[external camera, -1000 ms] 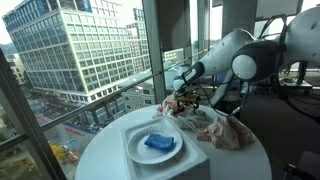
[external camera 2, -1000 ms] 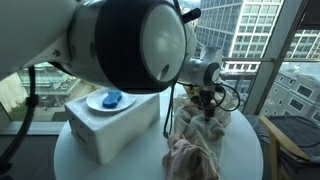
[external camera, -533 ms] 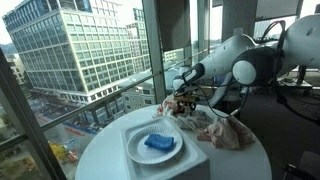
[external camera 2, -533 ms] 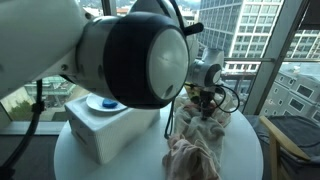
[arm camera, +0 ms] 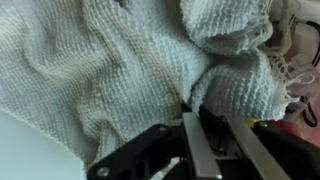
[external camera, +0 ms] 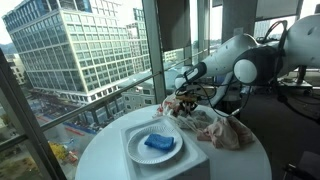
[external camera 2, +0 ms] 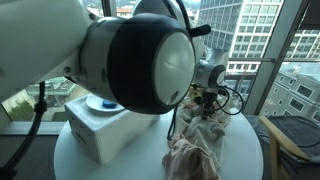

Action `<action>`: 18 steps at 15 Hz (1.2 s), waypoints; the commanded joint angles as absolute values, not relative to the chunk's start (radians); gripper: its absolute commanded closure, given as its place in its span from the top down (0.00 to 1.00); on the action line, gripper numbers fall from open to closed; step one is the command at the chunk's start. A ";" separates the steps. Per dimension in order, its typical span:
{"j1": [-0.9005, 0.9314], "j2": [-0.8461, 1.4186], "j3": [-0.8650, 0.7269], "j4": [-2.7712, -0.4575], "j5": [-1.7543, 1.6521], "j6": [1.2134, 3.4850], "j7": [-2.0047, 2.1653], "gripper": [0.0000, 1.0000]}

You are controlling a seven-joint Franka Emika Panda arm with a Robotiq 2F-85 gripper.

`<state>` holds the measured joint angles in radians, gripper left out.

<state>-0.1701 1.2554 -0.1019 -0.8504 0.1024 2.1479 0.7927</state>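
Wrist view shows the hand (arm camera: 200,113) clenched on a fold of the knitted cloth (arm camera: 110,70), crumpled beside the white box (external camera: 197,159) on the bench (external camera: 96,150).

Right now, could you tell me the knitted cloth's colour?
Off-white knitted cloth, clearest in the wrist view.

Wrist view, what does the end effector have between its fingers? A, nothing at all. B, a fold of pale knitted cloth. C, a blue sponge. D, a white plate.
B: the end effector is closed down on a fold of the pale knitted cloth, pinched between its tips.
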 commanded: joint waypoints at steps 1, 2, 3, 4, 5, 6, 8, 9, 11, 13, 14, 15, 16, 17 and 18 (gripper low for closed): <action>-0.178 1.187 -0.063 -0.898 0.105 2.036 0.699 0.03; -0.167 1.153 -0.069 -0.930 0.090 2.003 0.681 0.03; -0.157 1.127 -0.077 -0.950 0.080 1.974 0.674 0.03; -0.145 1.091 -0.087 -0.977 0.068 1.929 0.672 0.03; -0.131 1.051 -0.099 -1.009 0.049 1.897 0.675 0.03; -0.117 1.016 -0.111 -1.035 0.030 1.877 0.687 0.03; -0.092 0.932 -0.121 -1.103 -0.007 1.830 0.685 0.03; -0.082 0.888 -0.121 -1.142 -0.022 1.814 0.678 0.03; -0.066 0.792 -0.119 -1.229 -0.047 1.792 0.661 0.03; -0.046 0.700 -0.132 -1.312 -0.047 1.783 0.632 0.03; -0.044 0.652 -0.125 -1.355 -0.043 1.776 0.609 0.03; -0.053 0.604 -0.104 -1.399 -0.022 1.749 0.539 0.03; -0.055 0.558 -0.095 -1.444 -0.013 1.723 0.487 0.03; -0.053 0.512 -0.091 -1.489 -0.007 1.693 0.448 0.03; -0.054 0.469 -0.086 -1.534 0.006 1.657 0.410 0.03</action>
<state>-0.0570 0.6414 -0.0990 -1.3404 -0.0245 1.7101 0.5224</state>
